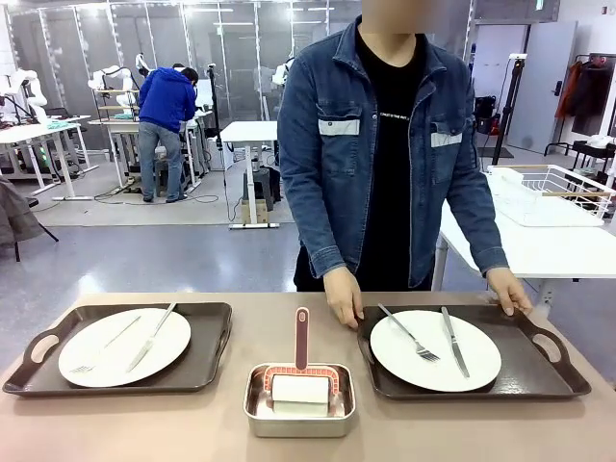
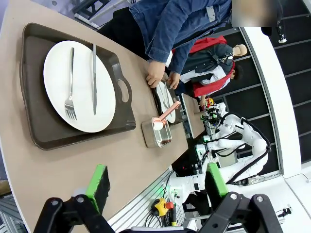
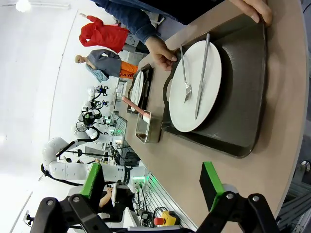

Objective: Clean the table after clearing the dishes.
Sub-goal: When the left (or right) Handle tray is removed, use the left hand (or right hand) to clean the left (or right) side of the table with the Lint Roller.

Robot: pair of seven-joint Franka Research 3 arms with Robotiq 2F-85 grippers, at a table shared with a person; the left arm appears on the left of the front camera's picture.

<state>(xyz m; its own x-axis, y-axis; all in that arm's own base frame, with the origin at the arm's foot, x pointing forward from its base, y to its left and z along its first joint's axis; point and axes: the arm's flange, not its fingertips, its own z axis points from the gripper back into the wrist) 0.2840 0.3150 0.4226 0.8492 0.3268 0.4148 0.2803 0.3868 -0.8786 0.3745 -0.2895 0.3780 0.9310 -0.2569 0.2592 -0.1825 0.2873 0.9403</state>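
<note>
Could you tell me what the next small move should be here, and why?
Probably keep both open grippers still and wait. The left tray and its plate lie untouched on the table, while the person's hands hold the right tray, so the dishes are not yet cleared.

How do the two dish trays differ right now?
The person's hands rest on the far corners of the right tray; nothing touches the left tray. On the left plate the cutlery slants with its far ends toward picture right; on the right plate it slants with its far ends toward picture left. Both are dark brown handled trays, each carrying a round white plate with a fork and a knife.
</note>
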